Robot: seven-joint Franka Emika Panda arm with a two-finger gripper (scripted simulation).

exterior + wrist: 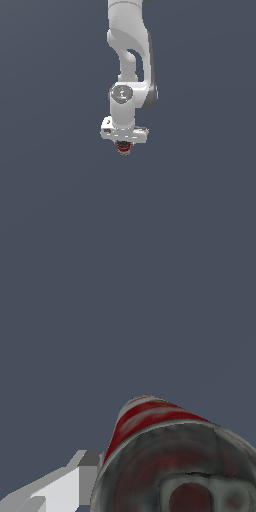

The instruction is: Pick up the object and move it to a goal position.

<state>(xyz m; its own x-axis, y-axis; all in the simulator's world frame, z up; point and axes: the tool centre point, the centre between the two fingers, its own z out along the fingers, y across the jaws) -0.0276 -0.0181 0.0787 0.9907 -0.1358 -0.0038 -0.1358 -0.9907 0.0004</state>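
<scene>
Can (165,456) fills the lower right of the wrist view, very close to the lens: dark metal lid facing the camera, red and white label running away behind it. One pale finger (70,483) of the jaws (123,148) shows at lower left of that frame, right beside the can wall; looks like contact, but the actual touch line is hidden. The other finger isn't in frame.

Further out, in the exterior view, the can sits just under the white hand, centre of frame, only a bit of red label and a pale end poking out below. Jaws read as clenched on the can, w/ the can tucked between them. Arm (129,60) comes down from the top centre of the frame, wrist pointing downward.

Behind everything: flat grey-blue bench (50,200), no shadow or edge to judge height by, so can't tell if the can is lifted or resting on it.

Progress, as a judgement: grasp seems done. No goal marker visible in either view, so how much carry is left can't be read; move to goal and arrival remain, prob. most of the transport.
</scene>
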